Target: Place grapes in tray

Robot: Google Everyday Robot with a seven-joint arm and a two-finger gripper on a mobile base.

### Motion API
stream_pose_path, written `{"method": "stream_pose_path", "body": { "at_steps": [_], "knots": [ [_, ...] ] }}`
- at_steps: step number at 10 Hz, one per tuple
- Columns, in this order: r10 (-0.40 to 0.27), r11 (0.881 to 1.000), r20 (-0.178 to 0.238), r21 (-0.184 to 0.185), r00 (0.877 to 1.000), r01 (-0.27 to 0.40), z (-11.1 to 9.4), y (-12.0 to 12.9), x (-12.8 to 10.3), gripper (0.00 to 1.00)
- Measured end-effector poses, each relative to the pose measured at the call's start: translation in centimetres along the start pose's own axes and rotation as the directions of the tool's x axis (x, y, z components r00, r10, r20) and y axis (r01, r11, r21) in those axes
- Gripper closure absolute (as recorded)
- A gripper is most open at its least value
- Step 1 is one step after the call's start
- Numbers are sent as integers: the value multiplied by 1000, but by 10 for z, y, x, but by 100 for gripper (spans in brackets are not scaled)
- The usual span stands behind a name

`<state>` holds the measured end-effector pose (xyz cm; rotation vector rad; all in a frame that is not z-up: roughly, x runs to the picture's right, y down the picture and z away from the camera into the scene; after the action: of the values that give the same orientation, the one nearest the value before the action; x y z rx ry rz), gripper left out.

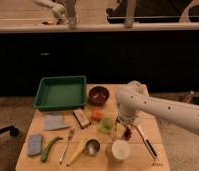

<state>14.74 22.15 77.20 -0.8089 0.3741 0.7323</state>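
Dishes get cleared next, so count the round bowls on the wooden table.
1: a dark round bowl behind the orange round fruit, right of the green plastic tray. The robot arm may hide another. The gripper hangs at the dark purple grapes, beside the white cup.

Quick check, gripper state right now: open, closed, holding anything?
Gripper: fingers open, holding nothing, lowered right over the small dark reddish-purple bunch of grapes.

Dark bowl [98, 94] behind orange fruit [96, 115]; white cup [120, 149], fork [67, 145], blue sponge [35, 144] along table [54, 134] front.
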Motion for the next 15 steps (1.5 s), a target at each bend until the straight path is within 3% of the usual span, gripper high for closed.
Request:
{"method": "stream_pose_path", "body": {
  "at_steps": [13, 15],
  "knots": [
    [-42, 995, -26, -93, 999, 39, 36, -29, -29, 20],
    [-46, 991, -29, -124, 999, 42, 44, -33, -30, 20]
  ]
}}
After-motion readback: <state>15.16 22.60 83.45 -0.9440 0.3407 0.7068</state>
